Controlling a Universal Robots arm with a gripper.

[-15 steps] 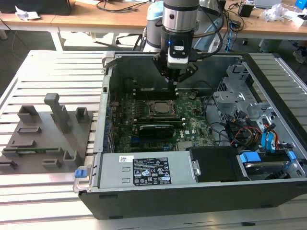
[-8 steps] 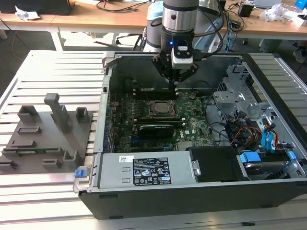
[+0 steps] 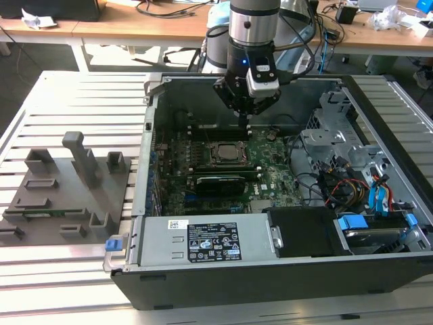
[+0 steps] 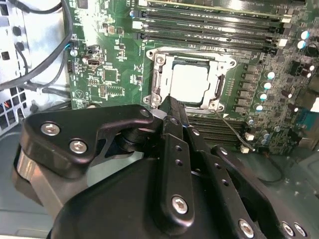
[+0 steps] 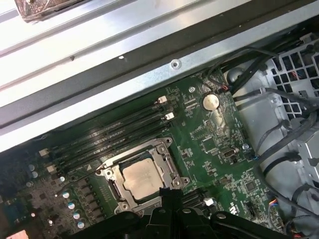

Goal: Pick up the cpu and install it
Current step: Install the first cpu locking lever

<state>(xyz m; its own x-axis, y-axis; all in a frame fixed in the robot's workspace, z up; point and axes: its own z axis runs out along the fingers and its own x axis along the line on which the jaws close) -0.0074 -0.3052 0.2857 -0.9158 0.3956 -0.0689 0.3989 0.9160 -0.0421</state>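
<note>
A silver and black cylindrical robot arm (image 3: 252, 27) stands upright in the upper middle of the exterior view, with its wrist vertical. Below the wrist, the black metal gripper (image 3: 244, 122) points straight down, and its linkages narrow to a single tip. In both wrist views the gripper (image 4: 168, 103) (image 5: 169, 192) has its jaws pressed together with nothing between them.

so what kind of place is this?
Probably a robotics lab: cable-strewn wooden benches behind, an open computer case on a slotted aluminium table, a grey fixture tray beside it.
</note>
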